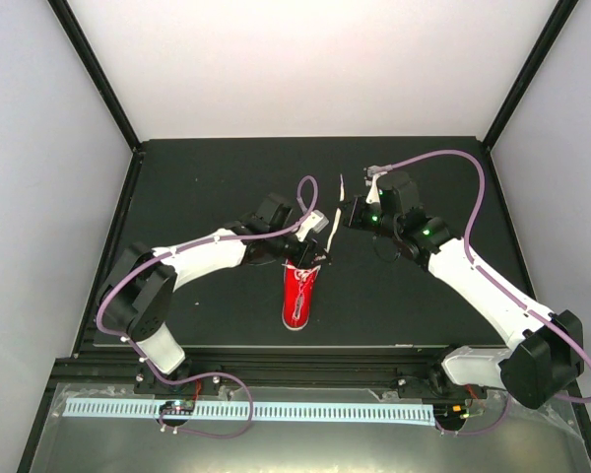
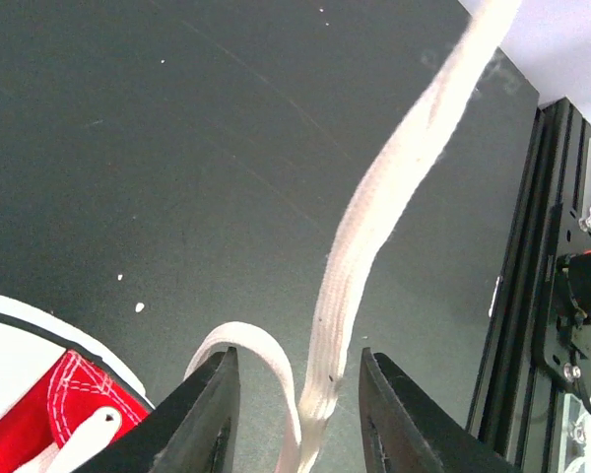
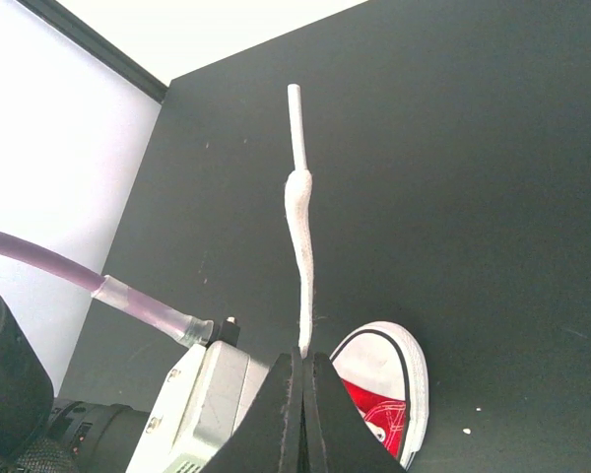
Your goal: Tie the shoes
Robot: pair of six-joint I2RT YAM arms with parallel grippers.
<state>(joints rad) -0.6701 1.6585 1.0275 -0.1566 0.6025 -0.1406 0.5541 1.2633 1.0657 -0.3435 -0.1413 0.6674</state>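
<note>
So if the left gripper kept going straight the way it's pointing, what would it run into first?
The white lace: it runs up between the open fingers of the left gripper. Beyond it I see only the black table top, though depth is unclear.

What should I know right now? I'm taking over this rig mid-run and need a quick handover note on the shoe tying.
Left gripper: fingers open, lace strand running loose between them, by the toe of the shoe.
Right gripper: fingers shut on a lace end, tip poking past them.
Shoe lies on the table, near the middle.
Done: one lace end gripped; no knot or bow shows.
To do: cross, knot, bow.
</note>
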